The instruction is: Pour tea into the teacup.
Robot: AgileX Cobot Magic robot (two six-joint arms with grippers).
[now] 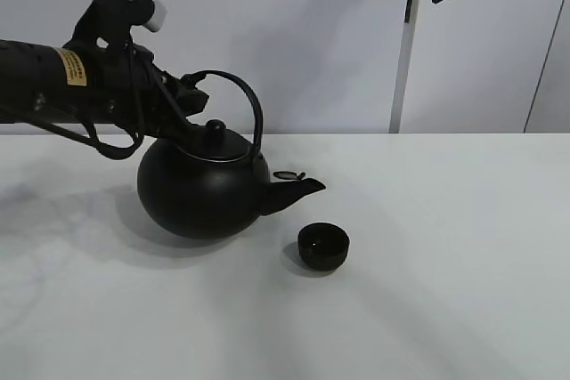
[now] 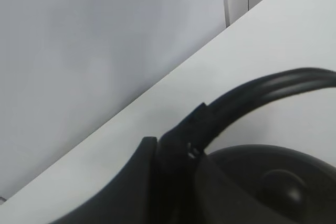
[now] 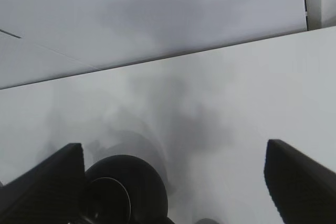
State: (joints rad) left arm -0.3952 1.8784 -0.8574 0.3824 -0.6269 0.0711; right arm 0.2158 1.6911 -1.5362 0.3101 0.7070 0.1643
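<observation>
The kettle point(image 1: 200, 198) is matt black, like cast iron, with only a dull sheen on its shoulder, and its lid knob point(image 1: 215, 128) has the same finish. Its hoop handle point(image 2: 273, 86) looks like smoother dark metal rod. The teacup point(image 1: 322, 246), to the right of the kettle and nearer, is matt black too, with a faint gloss at the rim. The surface point(image 1: 445, 300) is white, smooth and matt. The left arm point(image 1: 36, 86) has a matt black casing with a yellow paper-like label point(image 1: 73, 66) and a dull grey plastic cap point(image 1: 153, 15).

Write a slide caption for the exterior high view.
Left pincer holds the black kettle by its handle, spout pointing toward the small black teacup on the white table; nothing pouring yet.
</observation>
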